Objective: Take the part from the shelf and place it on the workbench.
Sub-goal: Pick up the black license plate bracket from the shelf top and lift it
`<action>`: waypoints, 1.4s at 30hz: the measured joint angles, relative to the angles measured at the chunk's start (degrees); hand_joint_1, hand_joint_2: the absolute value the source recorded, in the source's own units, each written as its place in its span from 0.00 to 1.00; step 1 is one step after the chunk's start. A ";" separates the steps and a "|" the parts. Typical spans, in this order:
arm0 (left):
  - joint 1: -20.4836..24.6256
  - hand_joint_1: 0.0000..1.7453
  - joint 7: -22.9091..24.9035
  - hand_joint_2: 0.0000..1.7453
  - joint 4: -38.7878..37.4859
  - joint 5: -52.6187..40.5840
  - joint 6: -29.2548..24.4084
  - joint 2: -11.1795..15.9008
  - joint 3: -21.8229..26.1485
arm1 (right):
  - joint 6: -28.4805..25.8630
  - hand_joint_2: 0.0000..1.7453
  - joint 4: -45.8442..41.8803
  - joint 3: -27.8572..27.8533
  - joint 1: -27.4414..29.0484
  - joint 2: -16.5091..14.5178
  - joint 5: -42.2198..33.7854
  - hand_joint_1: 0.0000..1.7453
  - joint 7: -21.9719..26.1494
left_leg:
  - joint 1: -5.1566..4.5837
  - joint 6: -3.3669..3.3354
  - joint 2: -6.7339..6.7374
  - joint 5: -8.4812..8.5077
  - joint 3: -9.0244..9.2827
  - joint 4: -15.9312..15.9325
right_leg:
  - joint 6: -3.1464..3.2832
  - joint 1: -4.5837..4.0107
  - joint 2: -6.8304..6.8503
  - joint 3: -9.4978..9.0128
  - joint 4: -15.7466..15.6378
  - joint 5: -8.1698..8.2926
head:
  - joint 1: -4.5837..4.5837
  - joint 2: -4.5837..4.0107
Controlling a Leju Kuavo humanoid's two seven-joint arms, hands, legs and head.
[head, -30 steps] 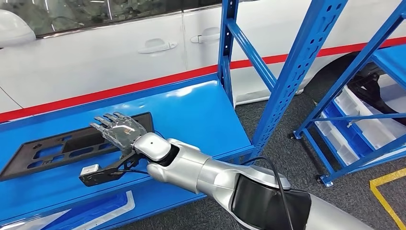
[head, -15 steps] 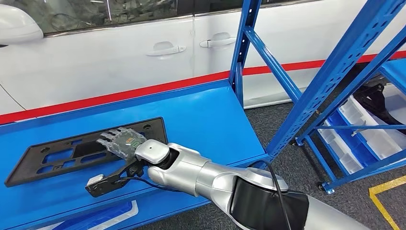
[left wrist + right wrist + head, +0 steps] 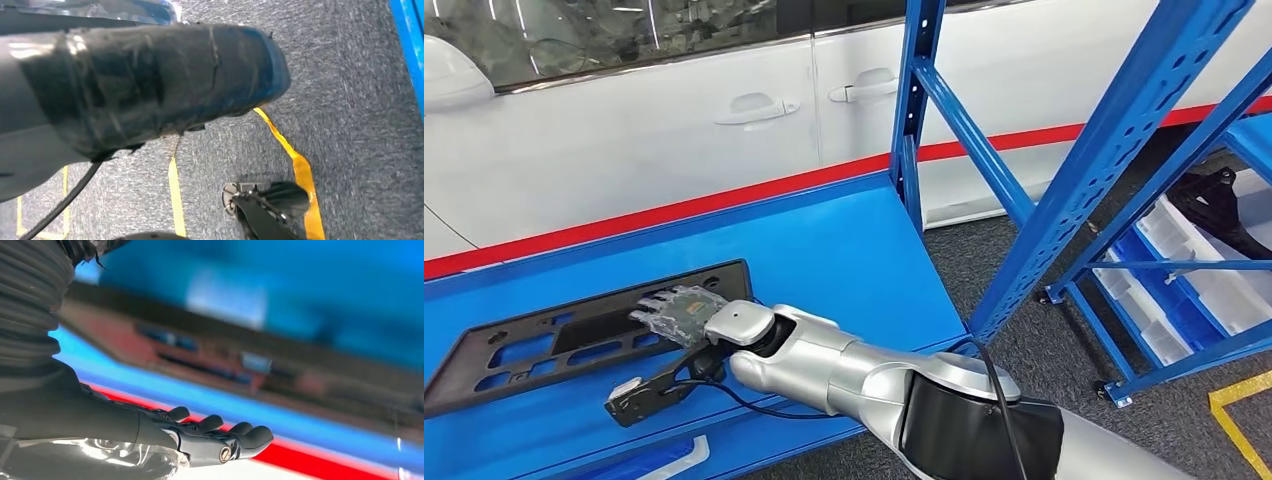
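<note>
Part [image 3: 574, 330] flat under right hand [image 3: 679, 312], fingers extended.

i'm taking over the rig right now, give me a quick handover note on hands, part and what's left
Right hand: open, fingers stretched out flat over the near right end of the black part; no grip on it visible.
Left hand: arm hangs down over the grey floor; whether it is open or shut cannot be told.
Part: black flat panel with cut-outs, lying on the blue shelf beside the white car.
Done: right arm has reached the part.
Left: grip the part, lift it off the shelf, carry it to the workbench and set it down.
</note>
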State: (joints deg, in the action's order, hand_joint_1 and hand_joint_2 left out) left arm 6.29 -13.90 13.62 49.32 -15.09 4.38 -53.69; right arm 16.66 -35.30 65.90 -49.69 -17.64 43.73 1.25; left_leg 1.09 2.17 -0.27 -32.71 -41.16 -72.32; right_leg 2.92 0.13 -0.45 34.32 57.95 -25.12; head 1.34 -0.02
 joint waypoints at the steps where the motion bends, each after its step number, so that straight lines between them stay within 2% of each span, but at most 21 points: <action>1: -0.09 0.00 -0.01 0.00 0.00 0.11 -0.10 0.01 0.00 | 0.92 1.00 0.28 0.13 0.17 0.00 -0.57 0.00 0.08 | 0.05 0.08 0.00 1.38 -0.05 0.83 | -0.04 0.01 -0.06 -0.12 0.10 -0.20 | 0.00 0.00; 3: -0.19 0.00 -0.04 0.00 0.00 0.23 -0.29 0.05 0.01 | 2.47 1.00 0.73 0.32 0.31 -0.02 -1.54 0.00 0.10 | 0.10 -0.06 0.03 5.80 2.52 7.68 | -0.27 0.03 -0.19 -0.52 0.39 -0.74 | 0.00 0.00; 5: -0.06 0.00 -0.14 0.00 0.00 0.27 -0.35 0.07 -0.01 | 3.19 1.00 1.10 0.45 0.29 -0.05 -2.09 0.00 0.05 | -0.16 -0.58 0.00 7.99 5.20 13.52 | -0.68 -0.16 -0.25 -0.65 0.65 -1.19 | -0.01 0.00; 10: 0.00 0.00 -0.79 0.00 0.00 0.28 -0.27 -0.07 -0.02 | 1.84 1.00 1.97 0.93 0.56 -0.09 -2.71 0.00 -0.88 | -0.20 -1.94 -0.09 7.72 6.06 15.06 | -1.56 -0.40 -0.27 -0.80 0.58 -1.54 | 0.03 0.00; 15: 0.00 0.00 -0.85 0.00 0.00 0.28 -0.25 -0.10 -0.02 | 1.74 1.00 2.02 0.96 0.55 -0.09 -2.73 0.00 -0.94 | -0.05 -2.07 -0.08 7.77 6.20 15.21 | -1.65 -0.48 -0.27 -0.82 0.61 -1.63 | 0.03 0.00; 17: -0.02 0.00 -1.15 0.00 0.00 0.32 -0.14 -0.16 -0.02 | 1.37 1.00 2.57 1.02 0.59 -0.07 -2.85 0.00 -1.36 | 0.04 -2.57 0.01 7.73 6.55 15.45 | -2.00 -0.39 -0.15 1.17 4.88 -3.94 | 0.13 0.00; 18: -0.03 0.00 -1.46 0.00 0.00 0.34 -0.03 -0.19 -0.02 | 1.14 1.00 3.28 1.09 0.66 -0.04 -3.10 0.25 -1.73 | 0.05 -2.84 0.04 7.52 6.87 15.47 | -2.21 -0.22 -0.06 2.90 7.92 -4.57 | 0.18 0.00; 19: -0.03 0.00 -1.80 0.00 0.00 0.35 0.10 -0.22 -0.02 | 0.99 1.00 4.19 1.18 0.72 0.01 -3.38 0.50 -2.26 | -0.05 -2.87 0.00 7.09 7.21 15.27 | -2.35 -0.03 0.04 3.35 8.27 -4.47 | 0.22 0.00; 21: -0.02 0.00 -2.38 0.00 0.00 0.45 0.40 -0.26 -0.02 | 0.87 1.00 5.52 1.31 0.84 0.09 -3.84 1.00 -3.10 | -0.29 -2.30 -0.26 6.30 7.60 14.70 | -2.21 0.20 0.03 2.17 4.72 -1.88 | 0.17 0.00; 22: -0.02 0.00 -2.69 0.00 0.00 0.55 0.62 -0.27 -0.02 | 0.60 1.00 5.84 1.33 0.85 0.11 -3.90 1.00 -3.50 | -0.36 -1.90 -0.36 6.13 7.71 14.60 | -2.00 0.15 0.00 0.84 2.04 -1.11 | 0.15 0.00; 25: -0.09 0.00 -3.73 0.00 0.00 1.00 1.34 -0.28 -0.03 | -1.00 1.00 6.26 1.35 0.80 0.14 -4.11 1.00 -4.34 | -0.21 -1.11 -0.27 5.56 7.62 14.19 | -1.21 0.33 0.03 0.51 1.71 -0.84 | 0.10 0.00; 27: -0.09 0.00 -4.10 0.00 0.00 1.11 1.55 -0.29 -0.04 | -1.72 1.00 6.47 1.35 0.75 0.22 -4.25 1.00 -4.64 | -0.13 -0.66 -0.07 2.97 5.67 9.86 | -0.77 0.49 0.13 0.33 1.49 -0.71 | 0.01 0.00; 29: -0.11 0.00 -4.26 0.50 0.00 1.16 1.62 -0.28 -0.04 | -2.36 1.00 6.73 1.35 0.79 0.33 -4.35 1.00 -4.86 | -0.09 -0.36 0.01 -0.32 2.09 2.24 | -0.54 0.38 0.15 0.34 1.48 -0.75 | -0.03 0.00; 30: -0.20 0.00 -4.36 0.75 0.00 1.20 1.68 -0.27 -0.03 | -2.75 1.00 6.83 1.35 0.82 0.37 -4.38 1.00 -4.94 | -0.08 -0.32 0.01 -0.93 0.78 -0.37 | -0.49 0.30 0.13 0.31 1.49 -0.77 | -0.03 0.00; 31: -0.29 0.00 -4.52 1.00 0.00 1.27 1.81 -0.27 -0.03 | -3.17 1.00 6.92 1.35 0.84 0.41 -4.41 1.00 -5.00 | -0.09 -0.38 0.00 -0.42 0.41 -0.93 | -0.47 0.24 0.09 0.25 1.49 -0.80 | -0.03 0.00; 32: -0.35 0.00 -4.78 1.00 0.00 1.39 2.02 -0.26 -0.03 | -3.63 1.00 6.98 1.35 0.82 0.44 -4.45 1.00 -5.03 | -0.11 -0.56 0.00 1.12 1.16 0.85 | -0.47 0.20 0.05 0.16 1.49 -0.82 | -0.03 0.00; 34: -0.28 0.00 -5.37 1.00 0.00 1.59 2.61 -0.21 -0.03 | -4.52 1.00 7.03 1.35 0.68 0.46 -4.59 1.00 -5.03 | -0.25 -1.17 0.00 4.91 4.84 8.71 | -0.54 0.11 0.01 -0.05 1.49 -0.87 | -0.02 0.00; 36: -0.14 0.00 -5.84 1.00 0.00 1.67 3.21 -0.16 -0.04 | -5.47 1.00 7.06 1.35 0.35 0.55 -4.71 1.00 -5.10 | -0.61 -1.69 0.03 6.46 7.45 14.16 | -0.87 0.00 -0.02 -0.02 1.48 -0.88 | 0.02 0.00; 38: -0.12 0.00 -6.08 1.00 0.00 1.68 3.77 -0.14 -0.03 | -6.46 1.00 7.10 1.35 -0.04 0.70 -4.79 1.00 -5.20 | -0.93 -2.01 0.06 6.41 7.79 14.95 | -1.42 -0.01 -0.08 0.05 1.33 -0.77 | 0.03 0.00; 40: -0.19 0.00 -6.14 1.00 0.00 1.70 4.18 -0.16 -0.03 | -7.12 1.00 7.11 1.35 -0.39 0.88 -4.87 1.00 -5.22 | -0.62 -2.63 0.20 6.86 8.06 15.58 | -2.06 -0.07 -0.08 0.30 1.85 -1.17 | 0.07 0.00; 42: -0.21 0.00 -6.16 1.00 0.00 1.73 4.42 -0.19 -0.03 | -7.30 1.00 7.11 1.35 -0.72 1.09 -4.92 1.00 -5.22 | -0.25 -3.25 0.42 7.32 8.32 16.25 | -2.54 -0.12 -0.02 2.10 5.79 -3.65 | 0.17 0.00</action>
State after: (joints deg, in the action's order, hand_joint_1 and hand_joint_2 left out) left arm 6.09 -20.05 13.62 51.04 -10.68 4.20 -53.72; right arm 9.36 -28.20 67.25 -50.41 -16.55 38.82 -3.97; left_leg 0.84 -1.08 0.15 -25.39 -32.83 -56.08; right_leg 0.39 0.01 -0.47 36.43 63.74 -28.77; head 1.51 -0.02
